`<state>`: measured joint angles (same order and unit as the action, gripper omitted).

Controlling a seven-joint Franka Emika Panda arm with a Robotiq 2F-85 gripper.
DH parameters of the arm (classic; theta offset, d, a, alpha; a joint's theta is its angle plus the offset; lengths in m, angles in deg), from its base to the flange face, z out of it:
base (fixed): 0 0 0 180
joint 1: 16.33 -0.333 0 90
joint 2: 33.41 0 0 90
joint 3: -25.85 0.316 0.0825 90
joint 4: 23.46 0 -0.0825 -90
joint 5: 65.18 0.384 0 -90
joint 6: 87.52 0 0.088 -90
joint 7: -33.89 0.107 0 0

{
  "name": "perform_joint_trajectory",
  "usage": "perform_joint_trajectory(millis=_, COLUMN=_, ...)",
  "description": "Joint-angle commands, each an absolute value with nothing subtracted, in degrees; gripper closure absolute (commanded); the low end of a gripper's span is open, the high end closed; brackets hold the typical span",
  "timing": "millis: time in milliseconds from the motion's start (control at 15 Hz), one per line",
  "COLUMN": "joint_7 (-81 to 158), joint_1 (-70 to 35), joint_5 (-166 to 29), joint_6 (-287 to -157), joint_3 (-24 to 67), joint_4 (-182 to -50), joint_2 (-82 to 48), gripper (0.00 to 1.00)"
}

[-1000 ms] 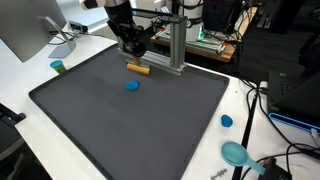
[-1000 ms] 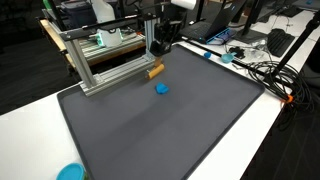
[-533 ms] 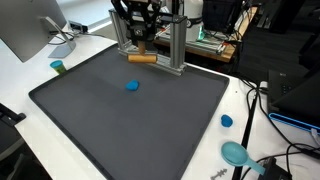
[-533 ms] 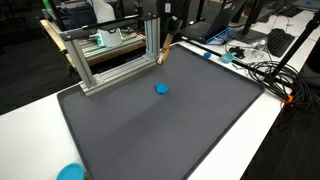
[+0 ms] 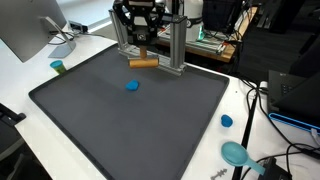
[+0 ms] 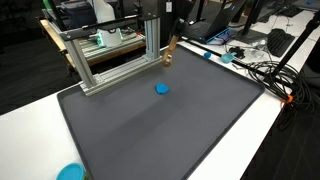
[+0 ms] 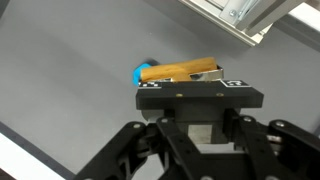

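The pincer [image 5: 142, 53] grips the tan wooden cylinder [image 5: 143, 62] level above the dark grey mat [image 5: 110, 125], beside the aluminium frame [image 5: 178, 45]; this appears to be a carry step, and any set-down calls for clearing the frame and the small blue lump [image 5: 131, 85].

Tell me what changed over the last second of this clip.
The gripper, shut on the wooden block, turned and carried the block a little up and towards the aluminium frame. No grasp or release shows. The blue lump on the dark mat and the frame kept their places.
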<state>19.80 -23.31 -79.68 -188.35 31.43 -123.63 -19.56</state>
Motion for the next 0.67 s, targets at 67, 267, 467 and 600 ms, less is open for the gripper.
perform_joint_trajectory(millis=67, joint_7=4.83, joint_1=-21.6, joint_5=-79.74, joint_6=-184.53, joint_3=32.14, joint_4=-121.97, joint_2=-21.35, gripper=0.78)
perform_joint_trajectory(millis=267, joint_7=-7.58, joint_1=-19.94, joint_5=-79.59, joint_6=-181.68, joint_3=31.9, joint_4=-117.66, joint_2=-21.55, gripper=0.78)
perform_joint_trajectory(millis=467, joint_7=-20.26, joint_1=-17.85, joint_5=-78.36, joint_6=-180.88, joint_3=31.22, joint_4=-112.65, joint_2=-20.35, gripper=0.78)
perform_joint_trajectory(millis=600, joint_7=-28.79, joint_1=-16.07, joint_5=-77.52, joint_6=-181.9, joint_3=30.62, joint_4=-110.51, joint_2=-19.34, gripper=0.78)
